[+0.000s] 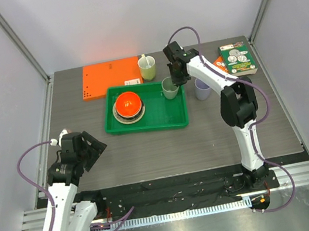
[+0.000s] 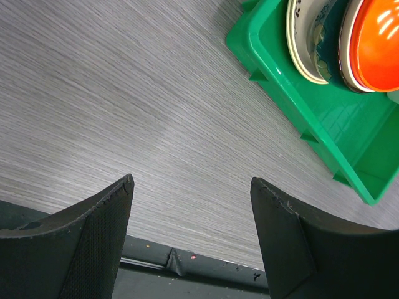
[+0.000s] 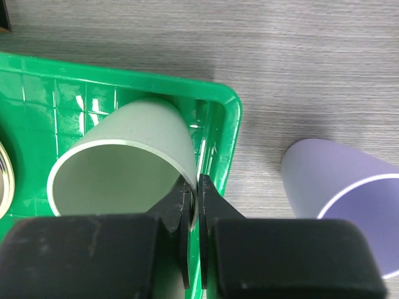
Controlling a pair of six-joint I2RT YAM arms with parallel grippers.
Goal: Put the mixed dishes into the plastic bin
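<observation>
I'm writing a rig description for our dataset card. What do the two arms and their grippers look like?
The left arm and right arm have white link shells with black joints, and a purple cable loops along each. The left gripper and right gripper are black. The left one's fingers are broad wedges with a fine-textured inner face. No markings are visible.

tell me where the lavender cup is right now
In the top view the lavender cup stands on the table just right of the green bin, beside the sage-green cup.
</observation>
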